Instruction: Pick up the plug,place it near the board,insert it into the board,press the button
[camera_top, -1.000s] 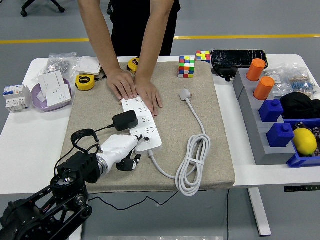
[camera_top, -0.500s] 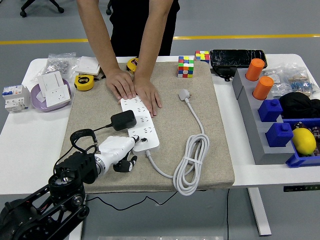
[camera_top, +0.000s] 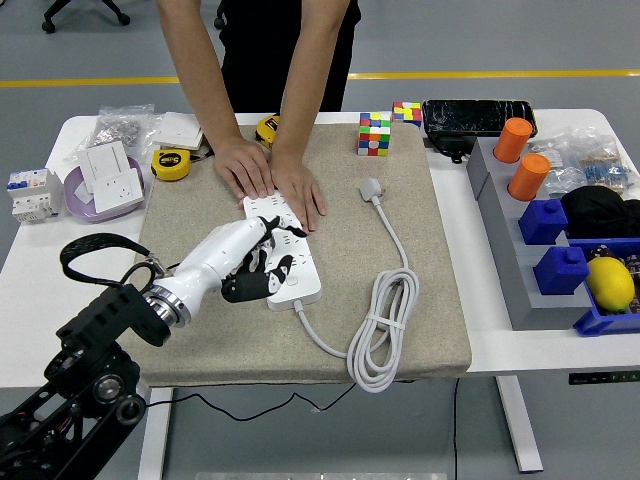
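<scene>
My left hand (camera_top: 243, 262): reaches in from the table's near-left corner and lies over the middle of the power strip, fingers (camera_top: 262, 232) loosely spread; whether they press anything I cannot tell.

Power strip (camera_top: 290, 285): white, lying on the beige mat (camera_top: 430, 300) at the table's middle, running from the far side toward the near edge; its sockets show on either side of my hand.

Plug (camera_top: 243, 288): a black block hidden beneath my hand, at the strip's left edge about halfway along; whether it is fully seated I cannot tell.

Person's hands (camera_top: 270, 175): two, pressed flat side by side on the strip's far end, holding it down from the table's far edge.

Strip's cable (camera_top: 380, 330): white, leaving the strip's near end, coiled near the mat's near-right corner, then running toward the far edge to a white plug (camera_top: 371, 188) lying loose on the mat.

Far edge: two colour cubes (camera_top: 374, 133) at the mat's far-right corner; a yellow tape measure (camera_top: 170, 164) to the left.

Left edge: a purple dish (camera_top: 78, 198) holding white sockets.

Right edge: grey rack (camera_top: 500, 230) with orange and blue blocks.
</scene>
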